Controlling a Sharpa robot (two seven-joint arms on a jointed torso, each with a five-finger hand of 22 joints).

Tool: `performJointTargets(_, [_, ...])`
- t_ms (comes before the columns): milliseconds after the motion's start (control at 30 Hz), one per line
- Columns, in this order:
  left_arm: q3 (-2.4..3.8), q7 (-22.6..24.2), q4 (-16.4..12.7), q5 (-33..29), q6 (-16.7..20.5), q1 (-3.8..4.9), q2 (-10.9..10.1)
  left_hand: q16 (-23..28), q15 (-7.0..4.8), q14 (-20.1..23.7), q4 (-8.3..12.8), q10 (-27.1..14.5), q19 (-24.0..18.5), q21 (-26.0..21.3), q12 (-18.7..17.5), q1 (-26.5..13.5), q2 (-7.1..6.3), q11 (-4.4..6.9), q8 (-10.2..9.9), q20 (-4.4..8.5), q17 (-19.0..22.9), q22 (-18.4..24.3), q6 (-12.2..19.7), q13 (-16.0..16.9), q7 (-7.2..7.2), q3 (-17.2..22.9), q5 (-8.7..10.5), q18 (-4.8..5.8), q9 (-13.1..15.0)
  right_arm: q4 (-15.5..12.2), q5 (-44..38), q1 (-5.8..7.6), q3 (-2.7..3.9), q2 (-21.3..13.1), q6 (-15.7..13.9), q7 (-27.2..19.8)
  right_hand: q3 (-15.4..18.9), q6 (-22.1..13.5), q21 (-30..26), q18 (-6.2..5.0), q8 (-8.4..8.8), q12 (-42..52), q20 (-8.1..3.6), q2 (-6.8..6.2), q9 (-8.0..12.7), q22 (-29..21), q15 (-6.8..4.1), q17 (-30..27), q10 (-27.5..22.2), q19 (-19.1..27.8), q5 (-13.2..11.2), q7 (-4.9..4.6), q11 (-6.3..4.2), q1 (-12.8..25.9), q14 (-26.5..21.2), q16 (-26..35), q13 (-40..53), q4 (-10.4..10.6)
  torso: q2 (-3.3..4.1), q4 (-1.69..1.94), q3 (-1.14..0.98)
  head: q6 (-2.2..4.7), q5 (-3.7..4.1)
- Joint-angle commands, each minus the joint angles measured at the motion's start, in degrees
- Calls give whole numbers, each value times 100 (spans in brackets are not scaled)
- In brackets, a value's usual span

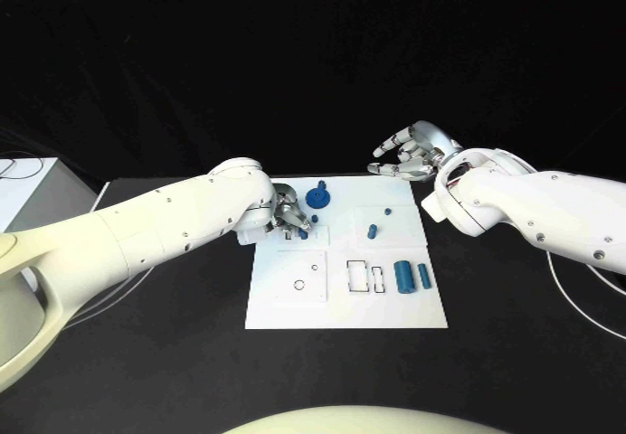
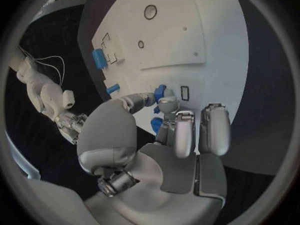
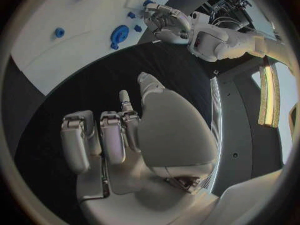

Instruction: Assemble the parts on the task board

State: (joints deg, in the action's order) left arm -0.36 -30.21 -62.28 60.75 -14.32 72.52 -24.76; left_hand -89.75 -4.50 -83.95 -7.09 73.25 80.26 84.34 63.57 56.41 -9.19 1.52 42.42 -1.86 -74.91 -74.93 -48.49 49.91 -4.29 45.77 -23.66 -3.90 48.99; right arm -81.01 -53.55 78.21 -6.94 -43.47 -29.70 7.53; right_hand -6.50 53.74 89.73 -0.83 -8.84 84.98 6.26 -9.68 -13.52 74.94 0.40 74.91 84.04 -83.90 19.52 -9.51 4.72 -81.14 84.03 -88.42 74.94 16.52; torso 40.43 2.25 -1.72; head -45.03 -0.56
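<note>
The left hand (image 1: 289, 215) reaches down over the far left part of the white board (image 1: 392, 312), its fingers curled close around a small blue peg (image 2: 160, 91) that the fingertips pinch above the board. Just beyond it on the board stands a blue gear (image 1: 319, 196). The left arm slants in low from the left, across the dark table (image 1: 156, 362). The right hand (image 1: 408, 152) hovers off the board's far right corner, above bare table, holding nothing, fingers loosely curled but apart. Two blue cylinders (image 1: 412, 276) lie side by side near the board's right edge; a small blue piece (image 1: 372, 230) lies mid-board. The near half of the board has open room.
</note>
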Motion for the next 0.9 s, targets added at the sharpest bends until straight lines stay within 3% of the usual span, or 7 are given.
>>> performJointTargets(33, [-23,20,-51,80,4,-56,-9,-25,-25,-605,894,41,45,20,30,47,93,19,14,3,-1509,-153,-215,-5,183,897,-38,76,413,-12,-56,-3,3,-2,54,-55,-46,-36,27,83,-15,-14,-6,-19,-9,1506,-13,993,173,-610,28,12,-16,61,471,34,1111,5,-5,-2,2,-3,-6])
performJointTargets(333, [-20,32,-233,105,191,-98,-126,-25,-31,-605,910,51,58,28,36,56,99,25,17,9,-1509,-170,-225,1,188,910,-44,80,421,-14,-56,-8,3,-12,54,-58,-46,-36,27,83,-15,-14,-6,-19,-9,1506,-13,993,173,-610,28,12,-16,61,471,34,1111,5,-4,0,-2,-5,-10])
performJointTargets(900, [35,93,-672,69,1026,-210,-412,-1,-38,-592,926,69,92,48,45,59,96,32,24,16,-1468,-217,-243,10,195,924,-48,90,432,-11,-56,-20,3,-31,72,-56,-46,-36,27,83,-15,-14,-6,-19,-9,1506,-13,993,173,-610,28,12,-16,61,471,34,1111,5,-5,0,-1,-20,-16])
